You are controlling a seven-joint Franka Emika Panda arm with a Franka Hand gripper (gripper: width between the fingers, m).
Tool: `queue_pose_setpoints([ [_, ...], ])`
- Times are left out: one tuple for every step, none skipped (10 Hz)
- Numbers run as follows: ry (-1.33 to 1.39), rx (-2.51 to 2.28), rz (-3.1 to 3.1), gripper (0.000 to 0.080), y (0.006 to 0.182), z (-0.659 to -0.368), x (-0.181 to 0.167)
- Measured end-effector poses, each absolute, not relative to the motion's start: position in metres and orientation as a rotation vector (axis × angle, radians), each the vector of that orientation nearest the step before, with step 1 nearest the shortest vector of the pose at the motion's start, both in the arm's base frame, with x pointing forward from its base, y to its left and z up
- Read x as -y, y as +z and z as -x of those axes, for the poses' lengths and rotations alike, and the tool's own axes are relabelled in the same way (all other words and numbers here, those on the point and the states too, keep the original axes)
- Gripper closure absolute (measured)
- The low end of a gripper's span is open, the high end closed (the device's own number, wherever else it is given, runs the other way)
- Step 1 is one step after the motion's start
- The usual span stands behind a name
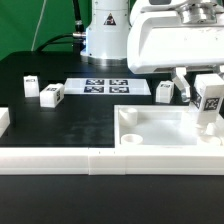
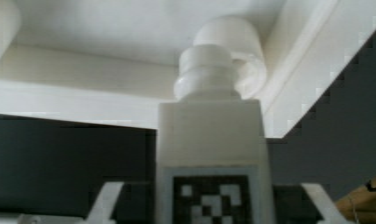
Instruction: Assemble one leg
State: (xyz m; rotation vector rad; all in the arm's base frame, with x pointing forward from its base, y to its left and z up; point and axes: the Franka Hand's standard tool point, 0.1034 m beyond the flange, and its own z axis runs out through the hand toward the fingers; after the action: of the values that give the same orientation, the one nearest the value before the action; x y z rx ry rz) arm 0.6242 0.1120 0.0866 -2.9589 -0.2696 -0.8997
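The leg (image 1: 211, 100) hangs at about three o'clock in the exterior view, clamped between the narrow-set fingers of the pincer (image 1: 205, 90). Its long axis stands near upright, with the round stepped end pointing down into the white tray-like part (image 1: 160, 109) on the table (image 1: 60, 125). I cannot tell whether it touches. I'd judge this the fitting step: next it needs centring over a corner hole, then lowering straight and seating.
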Motion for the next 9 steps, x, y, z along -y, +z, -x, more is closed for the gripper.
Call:
queue_pose_setpoints([
  [-0.903,0.271,2.958,0.0512,0.085,-0.628,-0.113],
  [-0.907,0.267,2.957,0.0512,0.083,-0.632,-0.111],
  [-0.912,0.267,2.955,0.0511,0.083,-0.634,-0.112],
  [-0.928,0.270,2.951,0.0511,0.083,-0.634,-0.114],
  [-0.955,0.275,2.943,0.0511,0.082,-0.634,-0.117],
  [-0.958,0.281,2.940,0.0511,0.078,-0.632,-0.120],
  [-0.944,0.285,2.943,0.0511,0.073,-0.629,-0.121],
  [-0.939,0.285,2.946,0.0511,0.070,-0.627,-0.121],
  [-0.948,0.285,2.944,0.0511,0.070,-0.627,-0.121],
])
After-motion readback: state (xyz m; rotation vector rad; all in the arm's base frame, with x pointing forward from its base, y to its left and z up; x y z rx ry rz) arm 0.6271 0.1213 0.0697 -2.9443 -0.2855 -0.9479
